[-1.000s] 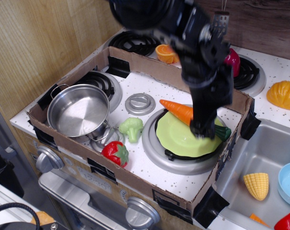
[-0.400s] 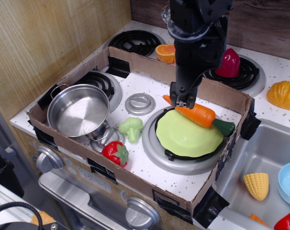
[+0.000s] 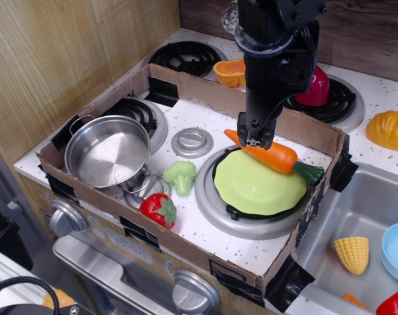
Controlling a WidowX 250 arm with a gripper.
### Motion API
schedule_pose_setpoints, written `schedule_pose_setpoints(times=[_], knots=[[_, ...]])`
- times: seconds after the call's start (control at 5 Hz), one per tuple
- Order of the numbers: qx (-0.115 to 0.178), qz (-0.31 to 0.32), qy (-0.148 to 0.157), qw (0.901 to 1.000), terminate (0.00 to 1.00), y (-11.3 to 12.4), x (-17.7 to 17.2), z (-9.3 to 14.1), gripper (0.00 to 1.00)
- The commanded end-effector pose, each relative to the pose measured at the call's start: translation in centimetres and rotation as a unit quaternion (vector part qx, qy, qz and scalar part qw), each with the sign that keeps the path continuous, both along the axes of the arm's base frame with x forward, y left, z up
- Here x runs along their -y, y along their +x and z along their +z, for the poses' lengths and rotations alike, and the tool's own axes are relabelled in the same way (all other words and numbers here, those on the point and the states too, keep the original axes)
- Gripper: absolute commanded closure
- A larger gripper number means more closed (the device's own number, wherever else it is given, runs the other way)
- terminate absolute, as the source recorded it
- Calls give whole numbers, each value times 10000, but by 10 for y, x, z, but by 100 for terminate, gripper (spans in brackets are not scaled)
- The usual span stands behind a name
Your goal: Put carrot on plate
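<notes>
The orange carrot [image 3: 275, 156] with its dark green stem cap lies across the far rim of the lime-green plate [image 3: 255, 187], tapered tip to the left and stem to the right. The plate sits on the front right burner inside the cardboard tray. My black gripper [image 3: 255, 139] hangs just above the carrot's tapered left part. Its jaws are slightly apart and hold nothing. The arm hides a little of the carrot's upper left side.
A cardboard tray wall [image 3: 186, 82] rings the work area. Inside it are a steel pot [image 3: 108, 152], a broccoli toy [image 3: 180, 175], a strawberry toy [image 3: 159, 210] and a grey knob [image 3: 192, 141]. Outside it are a halved orange [image 3: 229, 71], a squash [image 3: 389, 130], corn [image 3: 352, 254] and a blue bowl [image 3: 397, 251].
My gripper let go of the carrot near its stem end and rose up and to the left. The carrot settled on the plate's far rim, shifted slightly to the right.
</notes>
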State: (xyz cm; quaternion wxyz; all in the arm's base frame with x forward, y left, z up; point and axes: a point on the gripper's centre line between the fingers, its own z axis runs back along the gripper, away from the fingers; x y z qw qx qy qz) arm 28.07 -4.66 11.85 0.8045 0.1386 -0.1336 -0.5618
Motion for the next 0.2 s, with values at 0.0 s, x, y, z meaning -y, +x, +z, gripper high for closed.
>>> schedule_pose_setpoints(times=[0.0], knots=[[242, -16, -56, 9997, 100, 7, 13, 17, 0]])
